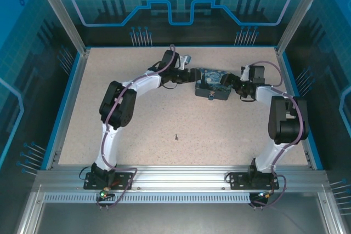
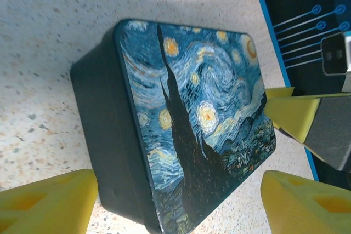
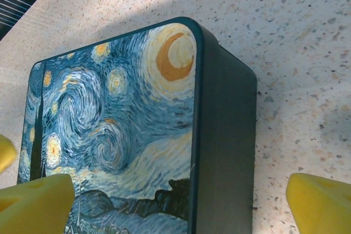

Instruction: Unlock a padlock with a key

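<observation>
Task judged unstarted: key (image 1: 176, 136) lay ungrasped on table (image 1: 230, 135) mid-frame, padlock (image 1: 210, 96) at box (image 1: 213, 80) front above it, left end effector (image 2: 178, 190) and right end effector (image 3: 181, 190) both spread, flanking box.

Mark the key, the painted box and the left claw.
key (image 1: 176, 136): top external view, its middle.
painted box (image 2: 203, 119): left wrist view, lid centre.
left claw (image 2: 178, 204): left wrist view, midway between fingertips.

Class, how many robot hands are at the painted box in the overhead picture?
2. The left hand sits at the left end of the box, the right hand at its right end.
</observation>
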